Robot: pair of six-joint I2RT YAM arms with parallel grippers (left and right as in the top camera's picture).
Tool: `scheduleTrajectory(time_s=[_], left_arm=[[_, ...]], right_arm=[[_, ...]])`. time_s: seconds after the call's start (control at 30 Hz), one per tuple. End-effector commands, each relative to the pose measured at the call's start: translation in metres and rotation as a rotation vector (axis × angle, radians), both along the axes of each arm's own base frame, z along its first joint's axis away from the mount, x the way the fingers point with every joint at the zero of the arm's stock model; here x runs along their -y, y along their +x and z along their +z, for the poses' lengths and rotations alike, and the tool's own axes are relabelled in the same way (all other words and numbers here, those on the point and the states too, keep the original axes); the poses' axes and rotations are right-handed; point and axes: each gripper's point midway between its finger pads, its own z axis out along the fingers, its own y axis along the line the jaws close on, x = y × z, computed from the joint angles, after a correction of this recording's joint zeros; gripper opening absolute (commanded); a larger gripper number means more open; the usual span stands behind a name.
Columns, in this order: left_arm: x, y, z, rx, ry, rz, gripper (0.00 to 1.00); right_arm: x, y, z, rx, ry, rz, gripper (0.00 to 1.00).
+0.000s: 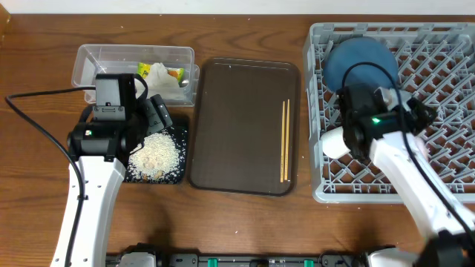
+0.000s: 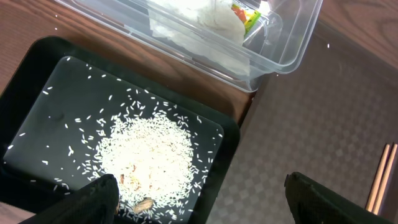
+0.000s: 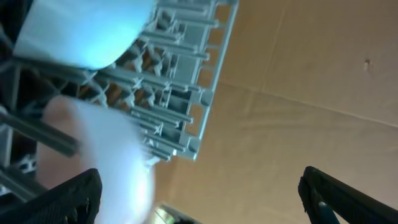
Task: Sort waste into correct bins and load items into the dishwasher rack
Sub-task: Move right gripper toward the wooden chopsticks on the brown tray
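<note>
**Overhead view.** Waste sorting looks nearly complete. The crumpled napkin [image 1: 167, 87] and snack wrapper [image 1: 172, 73] lie in the clear tub [image 1: 89, 70] just beyond the left claw [image 1: 157, 113]. The rice [image 1: 156, 156] is heaped in the black tray [image 1: 180, 172] directly beneath that claw.

Loading is only partly done. The dark-blue plate [image 1: 356, 63] stands in the dishwasher rack [image 1: 445, 67] just beyond the right claw [image 1: 349, 137]. A white rounded item [image 1: 334, 141], which I judge to be the white bowl, sits in the rack close beside that claw. The chopsticks [image 1: 284, 141] lie on the brown tray [image 1: 237, 126], between the two claws, not yet loaded. I cannot find the cup in any view.

**Left wrist view.** The left claw is spread wide, its fingers [image 2: 93, 199] at either side of the frame's bottom edge. Nothing sits between them and they touch nothing. The rice pile is just below the claw and the tub lies ahead of it. A few stray grains lie outside the tray.

**Right wrist view.** The right claw's fingers [image 3: 62, 199] stand far apart with an empty gap between them, so I judge it holds nothing. The dark-blue plate [image 3: 81, 31] rests in the rack ahead of the claw. A blurred white shape sits beside the finger at the frame's left, and I cannot tell whether it touches that finger.
</note>
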Motion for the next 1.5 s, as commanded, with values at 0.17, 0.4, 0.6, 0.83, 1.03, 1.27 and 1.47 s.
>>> scheduleTrajectory(time_s=[0.17, 0.4, 0.6, 0.83, 1.03, 1.27, 1.47], left_arm=[[-0.002, 0.002, 0.003, 0.006, 0.001, 0.011, 0.88], [-0.002, 0.002, 0.003, 0.006, 0.001, 0.011, 0.88], [-0.002, 0.002, 0.003, 0.006, 0.001, 0.011, 0.88], [-0.002, 0.002, 0.003, 0.006, 0.001, 0.011, 0.88], [-0.002, 0.002, 0.003, 0.006, 0.001, 0.011, 0.88], [-0.002, 0.002, 0.003, 0.006, 0.001, 0.011, 0.88], [-0.002, 0.002, 0.003, 0.006, 0.001, 0.011, 0.88]], right_arm=[[-0.036, 0.015, 0.012, 0.065, 0.244, 0.196, 0.99], [-0.078, 0.019, -0.012, 0.028, 0.483, 0.311, 0.99], [-0.114, 0.017, -0.006, 0.09, 0.654, 0.359, 0.99], [-0.141, 0.001, 0.049, 0.304, 0.8, 0.388, 0.99], [-0.24, -0.023, 0.097, 0.338, 1.414, 0.624, 0.99], [-0.271, 0.012, 0.101, 0.416, 1.593, 0.537, 0.99], [-0.291, 0.049, 0.042, 0.25, 1.596, 0.217, 0.99]])
